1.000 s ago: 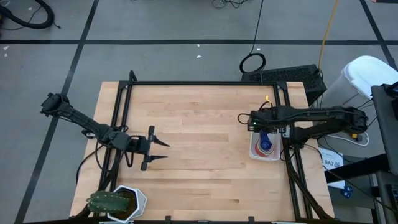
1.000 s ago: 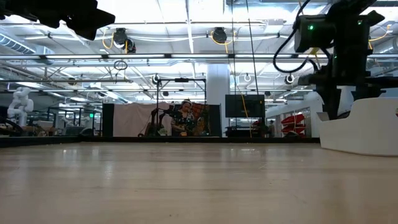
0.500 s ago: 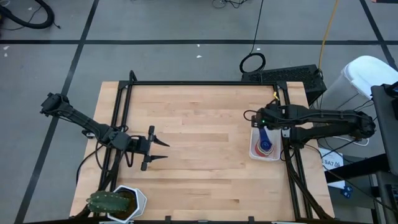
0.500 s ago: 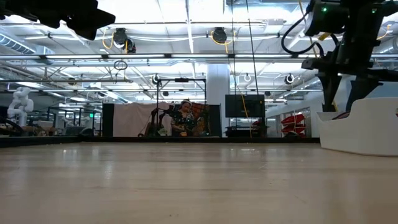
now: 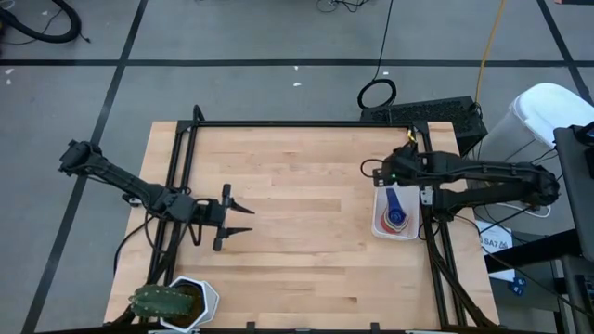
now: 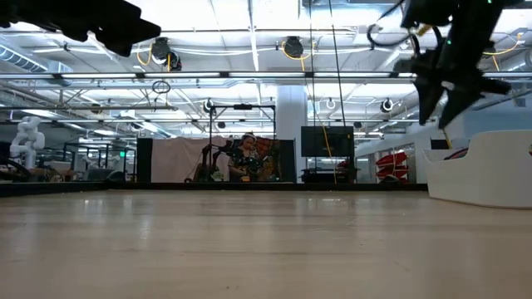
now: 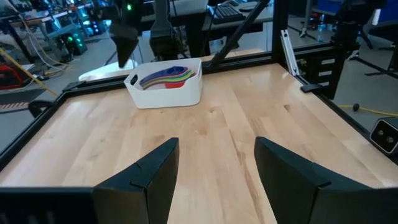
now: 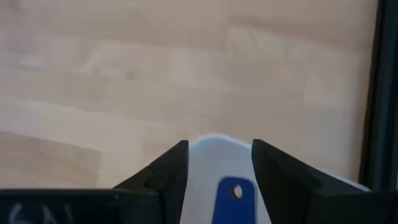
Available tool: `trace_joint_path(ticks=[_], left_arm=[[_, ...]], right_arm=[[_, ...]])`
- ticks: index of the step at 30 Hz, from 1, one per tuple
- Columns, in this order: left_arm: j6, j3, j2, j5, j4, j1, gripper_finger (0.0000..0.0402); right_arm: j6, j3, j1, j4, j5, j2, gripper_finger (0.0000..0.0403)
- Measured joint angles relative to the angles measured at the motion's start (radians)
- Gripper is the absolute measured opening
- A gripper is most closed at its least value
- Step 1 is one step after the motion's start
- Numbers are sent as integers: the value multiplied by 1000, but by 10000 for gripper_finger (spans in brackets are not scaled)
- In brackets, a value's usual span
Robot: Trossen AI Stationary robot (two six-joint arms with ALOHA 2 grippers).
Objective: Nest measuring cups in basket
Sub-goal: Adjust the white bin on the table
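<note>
The white basket (image 5: 380, 225) stands near the table's right edge, with the measuring cups (image 5: 395, 212) nested in it, a blue one on top. In the left wrist view the stacked cups (image 7: 168, 75) show several colours above the basket's wall (image 7: 166, 93). My right gripper (image 5: 381, 180) hangs open over the basket's far end, clear of it; its wrist view shows the basket rim (image 8: 214, 145) and a blue handle (image 8: 233, 196) between the fingers. In the low view it (image 6: 439, 110) sits above the basket (image 6: 490, 173). My left gripper (image 5: 245, 221) waits open over the table's left half.
A white hexagonal pot with a green plant (image 5: 176, 301) stands at the table's near left corner. A black frame (image 5: 306, 123) runs along the far edge and down both sides. Bare wood (image 5: 306, 213) lies between the two grippers.
My right gripper has risen out of the basket's far end and now hangs above its rim, tipped a little. The basket and the cups have stayed in place.
</note>
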Motion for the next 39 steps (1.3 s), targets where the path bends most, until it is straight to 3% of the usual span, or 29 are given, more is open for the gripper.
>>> trace_joint_path(ticks=[6,13,16,19,21,30,39], left_arm=[[3,0,0,13,-1,17,211],[3,0,0,95,7,32,211],[2,0,0,97,14,32,211],[-1,0,0,97,27,32,211],[-6,0,0,98,32,32,211],[-18,0,0,105,29,31,211],[-19,0,0,105,13,31,211]], right_arm=[[-96,131,1,-1,44,41,155],[-243,240,52,87,52,176,128],[-316,272,87,163,35,257,90],[-389,300,109,213,-3,338,25],[-423,308,118,212,-9,388,9],[-422,308,127,30,-214,590,0],[-423,307,164,23,-267,680,0]])
